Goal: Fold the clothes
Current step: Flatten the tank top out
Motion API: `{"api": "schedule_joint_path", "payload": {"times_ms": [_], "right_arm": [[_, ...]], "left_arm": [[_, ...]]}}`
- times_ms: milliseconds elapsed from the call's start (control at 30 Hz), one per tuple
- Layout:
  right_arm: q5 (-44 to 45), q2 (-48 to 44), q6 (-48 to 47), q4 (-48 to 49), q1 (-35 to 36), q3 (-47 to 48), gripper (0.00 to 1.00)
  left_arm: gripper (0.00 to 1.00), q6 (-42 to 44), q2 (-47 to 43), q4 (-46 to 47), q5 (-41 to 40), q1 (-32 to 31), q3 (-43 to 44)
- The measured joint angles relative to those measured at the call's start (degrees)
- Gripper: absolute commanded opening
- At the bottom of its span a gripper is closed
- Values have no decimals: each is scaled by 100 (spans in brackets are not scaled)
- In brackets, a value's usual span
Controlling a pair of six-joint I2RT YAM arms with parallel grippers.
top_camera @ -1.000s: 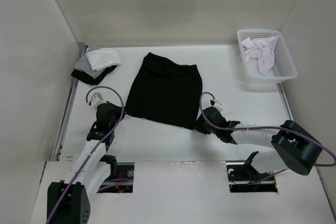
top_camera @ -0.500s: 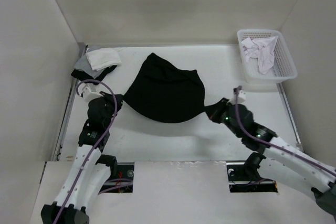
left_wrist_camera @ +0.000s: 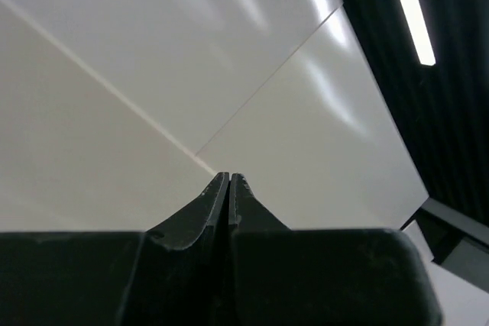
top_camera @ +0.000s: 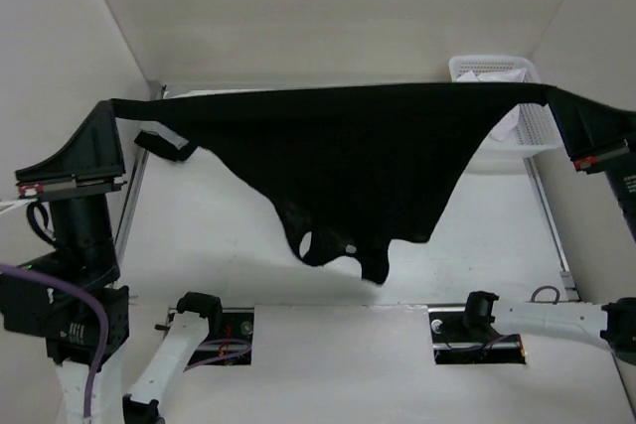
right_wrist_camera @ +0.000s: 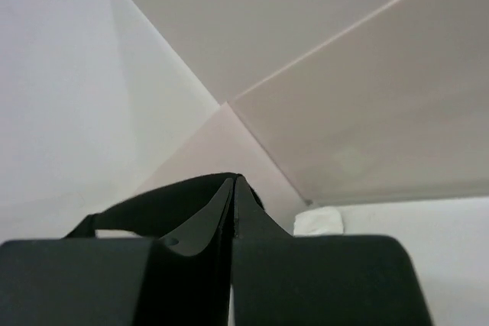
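The black shirt [top_camera: 348, 161] hangs in the air above the table, its top edge pulled taut from left to right. The lower part droops to a ragged point near the table's front. My left gripper [top_camera: 112, 104] is raised high at the left and shut on one end of that edge. In the left wrist view the left gripper [left_wrist_camera: 229, 176] has its jaws pressed together and no cloth shows. My right gripper [top_camera: 550, 96] is raised at the right, shut on the other end. Black fabric [right_wrist_camera: 153, 208] trails from the right gripper [right_wrist_camera: 234, 179] in the right wrist view.
A white basket [top_camera: 540, 124] with a white garment stands at the back right, partly behind the shirt. A dark cloth [top_camera: 161, 142] of the folded stack peeks out at the back left, and its white cloth [right_wrist_camera: 319, 221] shows in the right wrist view. White walls enclose the table.
Both arms have risen from the table and spread far apart. The shirt, which lay spread out on the table, now hangs stretched between them. The right gripper has shut on its corner.
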Motion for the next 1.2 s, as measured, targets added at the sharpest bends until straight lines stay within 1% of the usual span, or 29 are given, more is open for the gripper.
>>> {"api": "schedule_joint_path", "payload": {"times_ms": [100, 133, 200, 267, 400, 500, 567, 667, 733, 833, 967, 1033, 1133, 1200], "right_arm": [[151, 424, -546, 63, 107, 501, 1], [155, 540, -675, 85, 61, 531, 1], [111, 802, -870, 90, -267, 498, 1], [-87, 1080, -927, 90, -844, 356, 2], [-916, 1613, -697, 90, -2262, -107, 3], [-1738, 2264, -341, 129, -3252, -184, 1], [-2216, 2850, -111, 188, -3764, -72, 1], [-2793, 3910, 157, 118, -4306, 455, 1], [-3097, 4555, 302, -76, -4529, 1051, 1], [-3397, 5154, 442, -442, -4723, 2055, 1], [-3637, 5246, 529, -710, -4833, 3235, 2], [-3744, 5042, 538, -662, -4850, 3473, 2], [-3838, 4492, 555, -529, -4852, 3171, 2], [-3860, 3974, 573, -341, -4852, 2487, 2]], "left_arm": [[0, 79, 55, 101, -31, 61, 291], [0, 96, 81, 105, -50, 83, 297], [0, 127, 188, 120, -109, 136, 227], [0, 146, 380, 151, -179, 197, 39], [0, 144, 1034, 313, -302, 229, -610], [0, 118, 1731, 348, -396, 229, -1051], [0, 103, 2339, 369, -422, 251, -1091], [0, 96, 3252, 378, -417, 330, -933], [0, 96, 3807, 308, -337, 400, -509], [0, 105, 4291, 267, -164, 544, 245], [0, 162, 4199, 409, -118, 730, 846], [0, 188, 3974, 520, -127, 778, 874], [0, 192, 3582, 697, -144, 780, 717], [0, 188, 3248, 837, -160, 741, 343]]}}
